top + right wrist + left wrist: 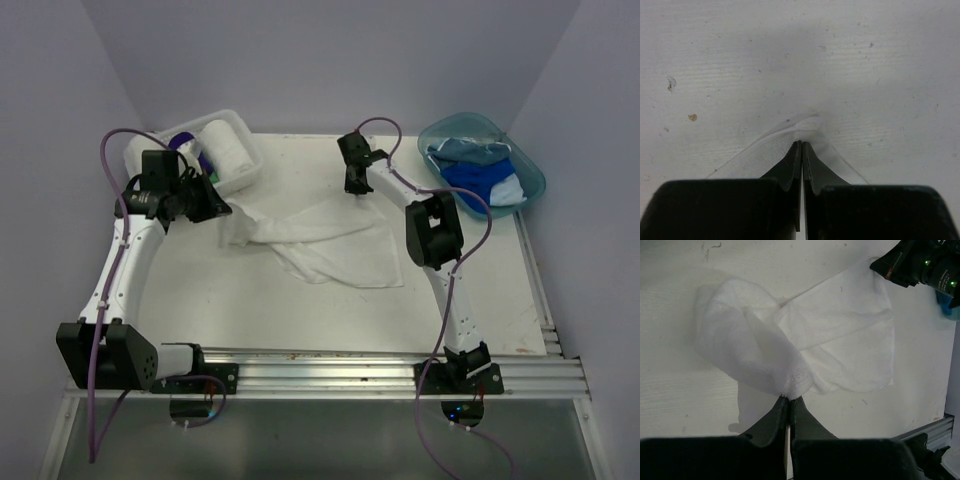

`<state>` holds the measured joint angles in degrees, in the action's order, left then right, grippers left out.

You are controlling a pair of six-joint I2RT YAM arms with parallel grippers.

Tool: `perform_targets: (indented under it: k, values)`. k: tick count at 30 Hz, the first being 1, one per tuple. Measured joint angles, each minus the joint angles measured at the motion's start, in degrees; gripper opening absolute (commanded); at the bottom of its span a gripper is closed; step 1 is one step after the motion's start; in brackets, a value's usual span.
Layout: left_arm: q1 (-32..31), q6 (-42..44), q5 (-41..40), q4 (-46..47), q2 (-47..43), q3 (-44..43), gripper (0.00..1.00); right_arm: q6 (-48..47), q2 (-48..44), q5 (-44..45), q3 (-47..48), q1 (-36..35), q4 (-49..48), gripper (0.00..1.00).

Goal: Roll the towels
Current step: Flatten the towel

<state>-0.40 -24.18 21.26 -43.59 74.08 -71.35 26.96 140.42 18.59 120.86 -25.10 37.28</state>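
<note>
White cloth is the item under work. One large white towel (340,255) lies near the middle of the table (230,310), rumpled and partly folded over itself, with no roll started.

Left gripper (788,399): jaws closed, pinching a bunched corner at the towel's 9 o'clock end. The cloth fans out from the tips.

Right gripper (801,145): jaws closed on a thin lip of the same towel at about its 1 o'clock edge. Only a small peak of fabric shows at the tips, so this hold is judged slight.

Farther back, at 11 o'clock on the table, the basket (250,175) holds two white towels, the right one rolled. A purple towel (180,142) sits between them; whether that one is rolled cannot be told.

At 1 o'clock on the table, the tub (535,175) holds a royal blue towel (478,183) and a pale blue towel (468,150), heaped loose and unrolled.

Assessment: at least one towel is finished and stowed. The towel in hand appears to be at the spreading stage, held at two points as if to be drawn flat. Flattening, rolling and stowing it remain, then the same for the towels in the tub. Progress is judged well short of halfway.
</note>
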Motion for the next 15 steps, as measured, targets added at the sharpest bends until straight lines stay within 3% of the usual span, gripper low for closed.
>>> perform_targets:
  k: [7,15]
  values:
    - [0.00,0.00,-0.02,-0.42,-0.17,0.00,0.00,-0.85,-1.29,0.00,-0.48,0.07,-0.02,0.00]
    - [0.00,0.28,-0.28,-1.44,2.71,-4.90,0.00,-1.51,-12.48,-0.24,-1.62,1.79,-1.03,0.00]
